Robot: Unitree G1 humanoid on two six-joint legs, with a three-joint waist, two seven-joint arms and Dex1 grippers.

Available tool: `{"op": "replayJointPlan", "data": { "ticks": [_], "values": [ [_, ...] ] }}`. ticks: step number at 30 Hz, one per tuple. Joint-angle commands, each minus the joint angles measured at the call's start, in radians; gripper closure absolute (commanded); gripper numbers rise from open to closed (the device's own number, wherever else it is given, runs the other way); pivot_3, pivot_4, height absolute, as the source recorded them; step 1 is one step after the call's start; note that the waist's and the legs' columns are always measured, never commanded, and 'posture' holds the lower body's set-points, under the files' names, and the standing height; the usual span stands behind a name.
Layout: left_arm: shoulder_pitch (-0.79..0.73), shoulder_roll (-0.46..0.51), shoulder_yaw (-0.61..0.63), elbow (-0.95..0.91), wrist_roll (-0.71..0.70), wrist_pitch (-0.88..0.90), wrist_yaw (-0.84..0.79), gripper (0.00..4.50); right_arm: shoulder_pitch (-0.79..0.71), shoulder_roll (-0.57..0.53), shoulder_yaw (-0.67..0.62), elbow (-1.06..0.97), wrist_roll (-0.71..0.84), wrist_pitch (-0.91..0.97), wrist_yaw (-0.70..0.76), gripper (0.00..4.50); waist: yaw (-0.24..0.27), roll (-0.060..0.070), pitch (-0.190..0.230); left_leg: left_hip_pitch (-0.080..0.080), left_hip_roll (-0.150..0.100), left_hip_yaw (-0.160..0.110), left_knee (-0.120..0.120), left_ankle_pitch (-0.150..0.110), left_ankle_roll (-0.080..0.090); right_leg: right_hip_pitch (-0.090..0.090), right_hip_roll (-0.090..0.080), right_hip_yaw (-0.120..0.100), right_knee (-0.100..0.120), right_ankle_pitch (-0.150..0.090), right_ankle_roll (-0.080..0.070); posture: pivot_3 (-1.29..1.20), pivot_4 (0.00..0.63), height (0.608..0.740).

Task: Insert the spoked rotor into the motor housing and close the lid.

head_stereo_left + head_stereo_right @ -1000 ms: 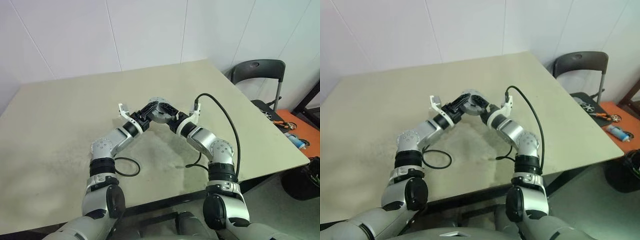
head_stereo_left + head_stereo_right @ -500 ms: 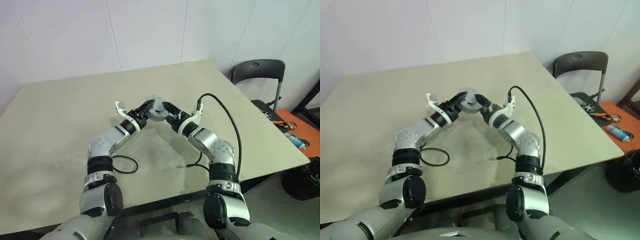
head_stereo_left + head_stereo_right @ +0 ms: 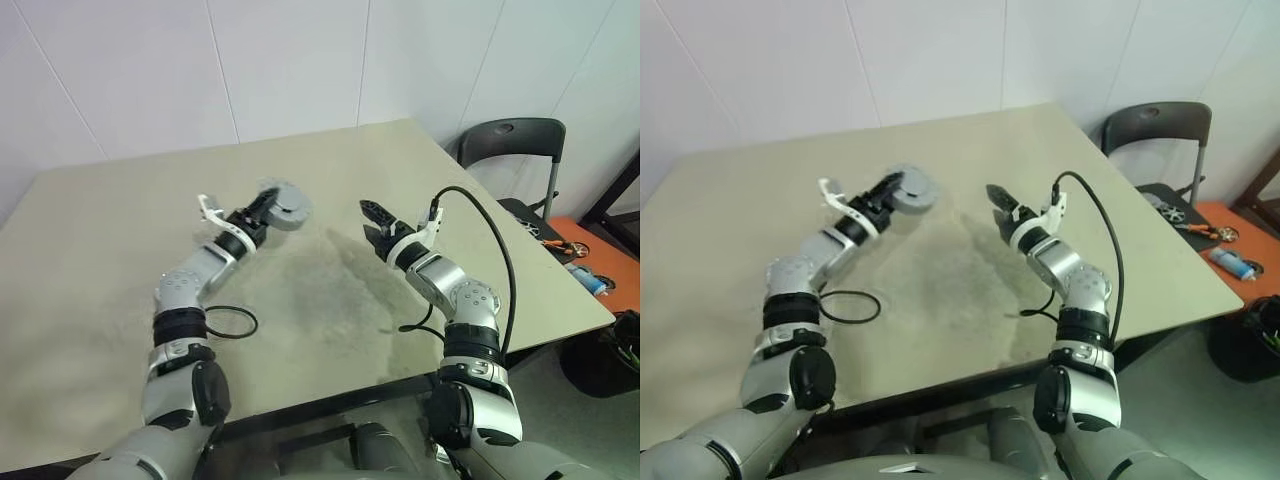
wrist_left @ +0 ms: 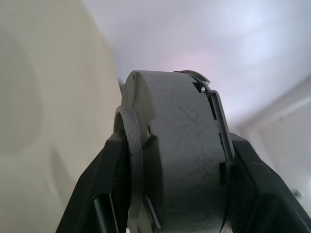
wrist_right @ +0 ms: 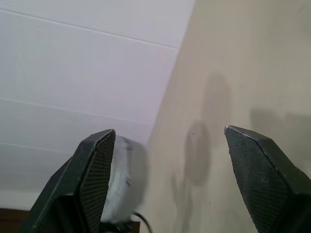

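White panelled walls behind a beige table [image 3: 120, 300] that carries nothing apart from the robot's own cables; a dark chair [image 3: 515, 150] stands off the far right corner, with small tools on an orange surface beyond it.

Left side: left gripper [image 3: 262, 207] raised above the tabletop, fingers clamped across the flat faces of a short grey metal cylinder, taken to be the motor housing [image 3: 283, 204]. Left wrist view shows the drum edge-on between both fingers [image 4: 109, 184], a seam running round it near one face. That seam suggests the lid is already seated; rotor not visible, presumably inside. Cannot confirm either.

Right side: right gripper [image 3: 372, 222] also clear of the table, fingers spread wide, holding nothing. Right wrist view shows bare tabletop between the fingers [image 5: 95, 170], with the housing a blur past one of them.

Key relation: housing lies to the left of the empty right gripper, well apart, a bare stretch of table between them. The cylinder's axis runs roughly upright, across the left fingers. The left arm alone has it, so setting it down falls to that arm.
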Motion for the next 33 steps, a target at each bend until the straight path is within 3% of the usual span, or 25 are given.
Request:
{"op": "replayJointPlan", "data": {
  "ticks": [1,6,13,20,29,33],
  "values": [
    [-0.029,0.089,0.062,-0.067,-0.024,-0.046,-0.031,2.4,-0.04,0.022,0.028,0.015,-0.018,0.0,0.024,0.78,0.002,0.0,0.0,0.0,0.0,0.0,0.0,0.0,0.0,0.0,0.0,0.0,0.0,0.0,0.0,0.0,0.0,0.74],
    [0.02,0.208,0.082,-0.031,0.047,-0.118,-0.05,2.4,-0.032,0.039,0.045,0.021,-0.041,0.013,0.032,0.78,0.008,0.0,0.0,-0.001,0.0,0.0,0.0,0.0,-0.001,0.0,-0.001,0.0,0.0,0.0,0.0,0.0,0.0,0.74],
    [0.036,0.385,0.018,0.262,0.253,-0.257,-0.182,2.4,-0.019,0.052,0.053,0.026,-0.066,0.019,0.028,0.78,0.006,-0.001,0.0,0.0,0.0,0.0,0.0,0.001,-0.001,0.0,-0.001,0.0,0.0,0.0,0.0,0.0,0.0,0.74],
    [-0.002,0.418,-0.007,0.516,0.377,-0.37,-0.277,2.4,-0.019,0.052,0.046,0.022,-0.084,0.022,0.021,0.78,0.008,-0.004,-0.003,-0.001,0.0,-0.001,0.0,0.001,-0.002,0.0,-0.001,0.0,0.001,0.0,0.0,0.0,0.0,0.74],
    [0.037,0.434,-0.003,0.606,0.457,-0.464,-0.304,2.4,-0.002,0.052,0.049,-0.001,-0.102,0.033,0.006,0.78,0.001,-0.005,-0.004,0.005,0.0,-0.001,0.001,0.001,-0.002,0.001,0.0,0.0,0.01,0.0,0.0,0.0,0.0,0.74],
    [0.047,0.476,0.009,0.639,0.481,-0.493,-0.263,1.09,0.001,0.051,0.051,0.001,-0.11,0.028,0.014,0.78,-0.004,-0.005,-0.004,0.008,0.0,-0.001,0.0,0.001,-0.002,0.004,0.0,0.0,0.011,0.0,0.0,0.0,0.0,0.74]
  ]
}}
